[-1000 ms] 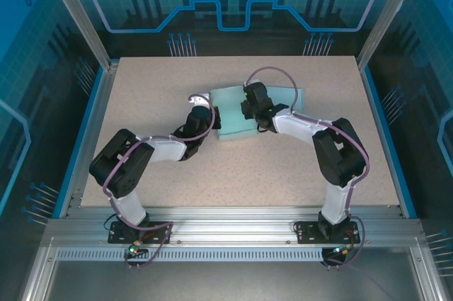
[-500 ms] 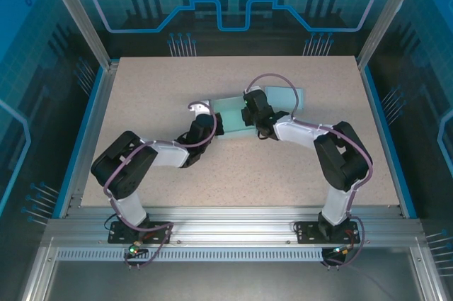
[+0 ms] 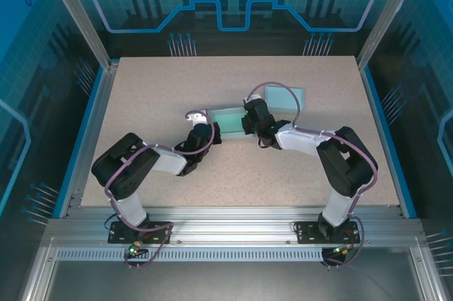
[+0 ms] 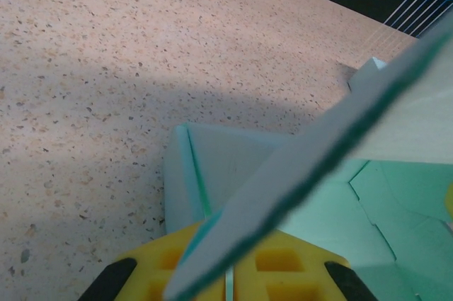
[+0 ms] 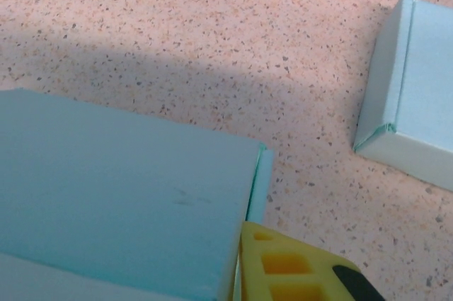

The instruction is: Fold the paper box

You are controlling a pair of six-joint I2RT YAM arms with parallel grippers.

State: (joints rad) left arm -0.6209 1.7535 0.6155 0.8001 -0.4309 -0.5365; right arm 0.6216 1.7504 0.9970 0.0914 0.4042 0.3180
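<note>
Lying near the centre of the speckled table point(image 3: 141, 95), the half-formed paper box point(image 3: 230, 115) sits between both arms, with a second box point(image 3: 287, 95) just behind. The left gripper point(image 3: 210, 129) is clamped on a raised flap point(image 4: 304, 166). The right gripper point(image 3: 249, 121), fingers nearly together, seems to pinch the opposite wall. Uneven pulling would likely crease or tear the thin card, or slip the flap free.

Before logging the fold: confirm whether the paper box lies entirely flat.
No, the left wrist view shows a panel of the paper box raised edge-on above the table.
</note>
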